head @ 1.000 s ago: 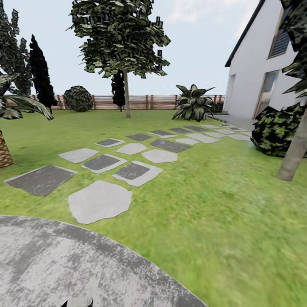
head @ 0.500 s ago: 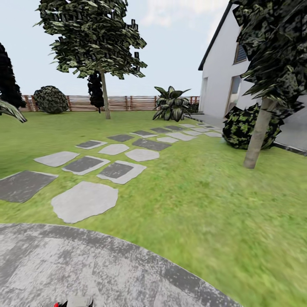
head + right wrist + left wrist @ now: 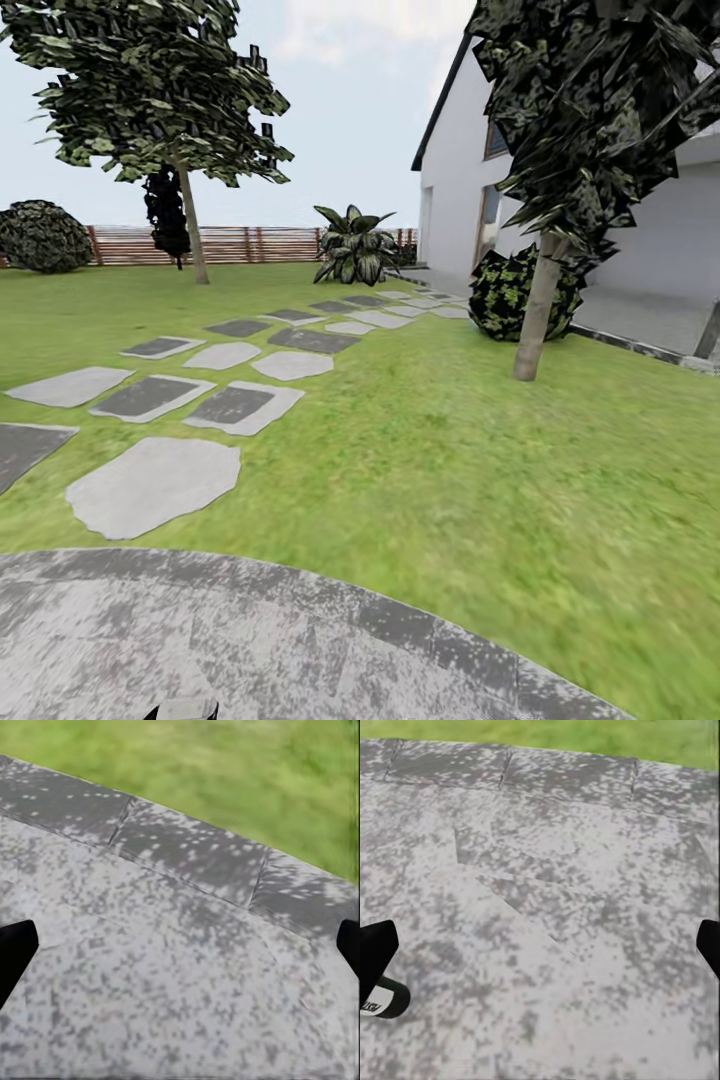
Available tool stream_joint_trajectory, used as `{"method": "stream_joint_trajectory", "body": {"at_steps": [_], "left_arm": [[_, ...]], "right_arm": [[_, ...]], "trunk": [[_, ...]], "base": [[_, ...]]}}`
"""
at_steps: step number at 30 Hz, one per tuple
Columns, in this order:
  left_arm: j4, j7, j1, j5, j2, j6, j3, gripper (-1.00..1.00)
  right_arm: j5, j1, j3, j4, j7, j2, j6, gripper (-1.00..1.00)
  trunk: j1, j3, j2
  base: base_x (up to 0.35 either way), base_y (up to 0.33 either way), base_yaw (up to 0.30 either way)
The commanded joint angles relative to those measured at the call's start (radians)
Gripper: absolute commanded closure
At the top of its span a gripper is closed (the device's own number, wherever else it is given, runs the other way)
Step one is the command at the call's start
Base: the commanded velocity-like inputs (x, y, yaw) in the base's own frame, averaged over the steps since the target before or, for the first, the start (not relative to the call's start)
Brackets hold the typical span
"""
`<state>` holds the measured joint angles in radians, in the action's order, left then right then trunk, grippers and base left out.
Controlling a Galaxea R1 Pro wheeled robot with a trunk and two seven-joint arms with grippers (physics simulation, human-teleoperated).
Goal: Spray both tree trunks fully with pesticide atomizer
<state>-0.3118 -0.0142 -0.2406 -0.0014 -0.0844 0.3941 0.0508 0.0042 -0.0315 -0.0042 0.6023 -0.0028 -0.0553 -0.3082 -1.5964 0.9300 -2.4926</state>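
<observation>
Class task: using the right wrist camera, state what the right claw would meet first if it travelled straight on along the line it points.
Most likely the grey speckled paving beneath the open right claw; nothing else lies between, though depth is uncertain.

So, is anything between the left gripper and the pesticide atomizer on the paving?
Nothing visible does. The left gripper is open over bare grey paving, and the black, white-labelled pesticide atomizer lies right beside one finger, which partly hides it. No other object sits between them.
</observation>
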Motion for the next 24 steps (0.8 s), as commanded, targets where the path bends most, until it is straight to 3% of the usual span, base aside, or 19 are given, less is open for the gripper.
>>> {"method": "stream_joint_trajectory", "body": {"at_steps": [1,24], "left_arm": [[0.000,-0.001,0.000,0.000,0.000,0.003,0.001,-1.00],[0.007,-0.001,0.000,-0.002,0.002,0.003,0.000,-1.00]], "right_arm": [[0.000,-0.001,0.000,-0.001,0.000,0.000,-0.003,-1.00],[0.002,-0.001,0.006,-0.006,0.000,0.002,-0.003,-1.00]], "trunk": [[0.000,0.000,0.000],[0.000,-0.005,0.000]], "base": [[-0.003,0.002,-0.296],[0.000,0.000,-0.296]]}}
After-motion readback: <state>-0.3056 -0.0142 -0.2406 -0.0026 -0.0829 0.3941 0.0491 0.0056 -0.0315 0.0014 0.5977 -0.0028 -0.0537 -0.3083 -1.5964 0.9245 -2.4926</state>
